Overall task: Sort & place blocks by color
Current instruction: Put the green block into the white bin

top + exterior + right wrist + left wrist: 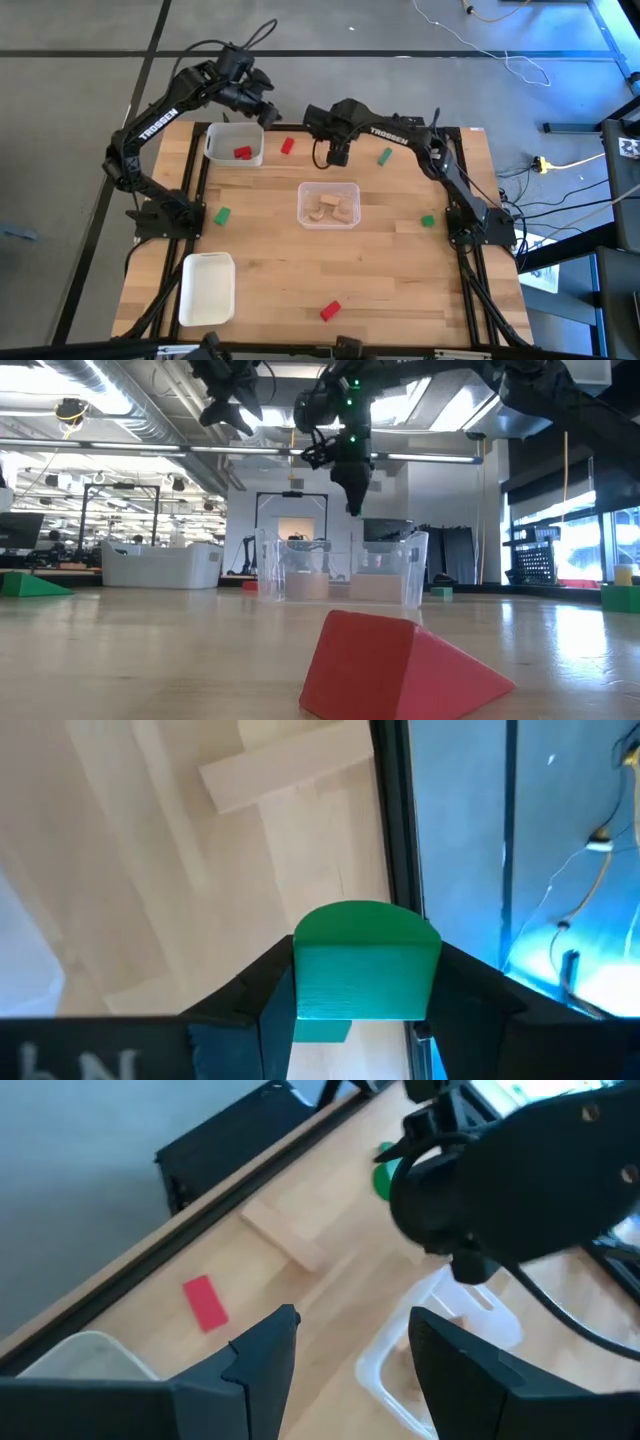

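Observation:
My right gripper (338, 157) hangs above the far middle of the table, past the clear tray (329, 204), and is shut on a green block (365, 945) with a rounded end. My left gripper (350, 1330) stands open and empty, raised over the far left by the white tray (235, 145), in which two red blocks lie. Another red block (288, 146) lies flat between the two grippers. Loose green blocks (384, 156) (221, 214) (428, 221) and a red one (330, 310) lie on the table. Light-wood blocks (332, 207) lie in the clear tray. My right gripper pinches the green block by two opposite sides (305, 985), one finger on each. The block's rounded end points away from the wrist. The fingers slant steeply down from above. The block is lifted clear of the table.
A second white tray (207, 288) stands at the near left. Black frame rails (200, 170) (460, 200) run along the table's left and right sides. The red block near the front edge (400, 665) fills the foreground of the low view.

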You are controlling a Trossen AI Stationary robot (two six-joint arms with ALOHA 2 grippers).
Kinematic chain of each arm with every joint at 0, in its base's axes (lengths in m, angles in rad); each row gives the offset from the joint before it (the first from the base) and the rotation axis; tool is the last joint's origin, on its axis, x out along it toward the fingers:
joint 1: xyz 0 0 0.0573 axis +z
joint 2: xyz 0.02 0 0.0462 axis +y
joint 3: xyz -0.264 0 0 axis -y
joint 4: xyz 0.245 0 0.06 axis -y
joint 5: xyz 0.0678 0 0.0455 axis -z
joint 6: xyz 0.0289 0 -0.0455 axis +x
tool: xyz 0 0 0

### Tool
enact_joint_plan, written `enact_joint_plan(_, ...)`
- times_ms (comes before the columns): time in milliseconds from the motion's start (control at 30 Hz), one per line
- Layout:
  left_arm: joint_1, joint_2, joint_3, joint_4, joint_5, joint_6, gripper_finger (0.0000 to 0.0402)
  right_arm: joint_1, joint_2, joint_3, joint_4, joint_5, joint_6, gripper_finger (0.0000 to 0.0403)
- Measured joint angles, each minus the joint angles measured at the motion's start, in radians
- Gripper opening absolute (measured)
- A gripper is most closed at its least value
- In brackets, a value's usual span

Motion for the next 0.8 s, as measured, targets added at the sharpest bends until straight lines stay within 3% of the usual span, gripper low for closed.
enact_joint_plan(467, 0.000, 0.000, 0.000, 0.013, 0.037, 0.009, 0.0186, 0.120, -0.178, 0.000, 0.022, 0.005, 0.081, 0.0173)
enact_joint_plan(700, -0.034, 0.000, 0.000, 0.138, 0.210, 0.024, 0.0186, 0.175, -0.260, 0.000, 0.122, -0.033, 0.078, 0.0173)
enact_joint_plan(800, -0.069, 0.000, 0.000, 0.177, 0.199, 0.069, 0.0186, 0.190, -0.279, 0.000, 0.152, -0.042, 0.078, 0.0173)
